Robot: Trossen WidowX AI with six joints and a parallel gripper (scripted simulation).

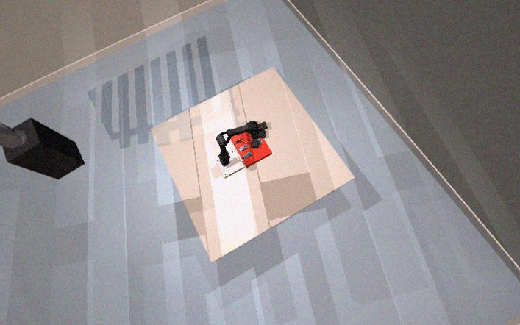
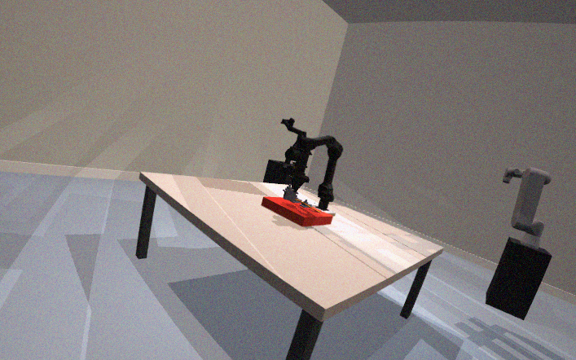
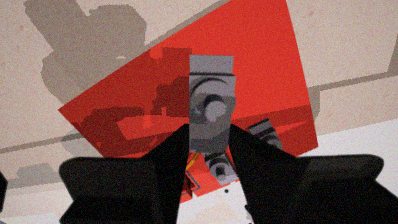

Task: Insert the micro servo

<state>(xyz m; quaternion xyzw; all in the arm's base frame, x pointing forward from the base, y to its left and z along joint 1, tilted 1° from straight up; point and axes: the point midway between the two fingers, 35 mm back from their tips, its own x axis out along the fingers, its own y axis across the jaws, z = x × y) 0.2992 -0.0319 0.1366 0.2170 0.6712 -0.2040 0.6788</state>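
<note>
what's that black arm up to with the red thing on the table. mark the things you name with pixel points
The black arm's gripper (image 3: 208, 129) is shut on a loose grey micro servo (image 3: 212, 102), holding it with its output shaft facing the wrist camera, above the red deck (image 1: 260, 155) (image 2: 305, 217) (image 3: 265, 55). Two more servos already sit in the deck. The held one is not in the marked pocket (image 3: 191, 183) yet, so seating it and letting go are still to be done.
</note>
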